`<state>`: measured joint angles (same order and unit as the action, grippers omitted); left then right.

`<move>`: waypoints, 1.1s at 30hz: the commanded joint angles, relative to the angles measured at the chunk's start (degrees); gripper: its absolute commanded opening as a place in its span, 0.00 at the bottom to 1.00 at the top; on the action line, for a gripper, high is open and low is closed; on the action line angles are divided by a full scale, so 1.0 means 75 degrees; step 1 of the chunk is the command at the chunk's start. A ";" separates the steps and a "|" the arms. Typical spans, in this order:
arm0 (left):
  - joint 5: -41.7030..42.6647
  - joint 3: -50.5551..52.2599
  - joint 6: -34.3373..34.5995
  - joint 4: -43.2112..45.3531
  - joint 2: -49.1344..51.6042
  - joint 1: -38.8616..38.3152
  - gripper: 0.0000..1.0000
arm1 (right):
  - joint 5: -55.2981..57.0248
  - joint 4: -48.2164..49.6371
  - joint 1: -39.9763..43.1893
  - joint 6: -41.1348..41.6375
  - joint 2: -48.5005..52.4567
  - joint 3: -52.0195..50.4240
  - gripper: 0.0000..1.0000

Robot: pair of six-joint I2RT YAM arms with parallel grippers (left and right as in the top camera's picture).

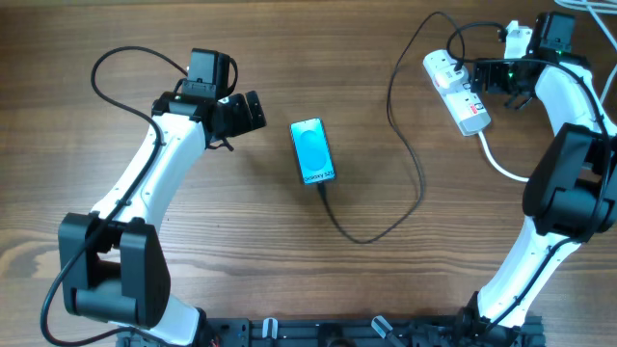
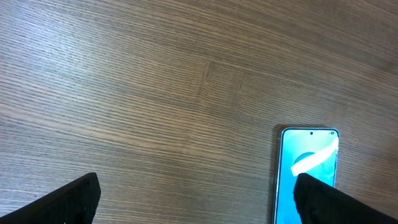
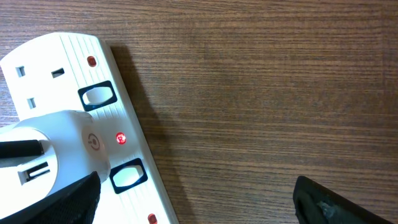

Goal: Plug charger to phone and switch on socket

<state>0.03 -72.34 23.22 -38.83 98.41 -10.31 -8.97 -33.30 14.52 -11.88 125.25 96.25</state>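
Spreading through all three views, the brown wood-grain surface (image 1: 289, 58) fills the frame, and no room shows beyond it. Two white-and-black arms reach in from the near edge. The left arm (image 1: 159, 169) bends toward the middle, the right arm (image 1: 569, 164) toward the far right corner. The socket (image 1: 458, 92) lies slanted in that corner, its thick white cord (image 1: 496, 159) trailing toward the right arm. The charger (image 1: 410, 173) runs as a thin black cable from the socket area, loops across bare wood and meets the near end of the phone (image 1: 312, 151). Whether its plug is seated cannot be told. The phone lies flat mid-surface, cyan screen up. The left claw (image 1: 253, 109) hovers just left of the phone, jaws spread wide and empty. The right claw (image 3: 199, 202) hangs over the socket, jaws likewise wide apart, gripping nothing. A white adapter (image 3: 56, 143) sits plugged into the socket beside white rocker switches (image 3: 97, 95). A small red light (image 3: 121, 138) glows next to the adapter.
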 commanded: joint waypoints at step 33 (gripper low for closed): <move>-0.0160 0.2430 0.0020 0.3156 -0.0038 -0.0615 1.00 | -0.0163 0.0032 -0.0050 -0.0017 -0.0230 0.0160 1.00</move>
<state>-0.82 -57.17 23.24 -17.85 98.41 -14.70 -8.97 -33.30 14.52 -11.88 125.25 96.25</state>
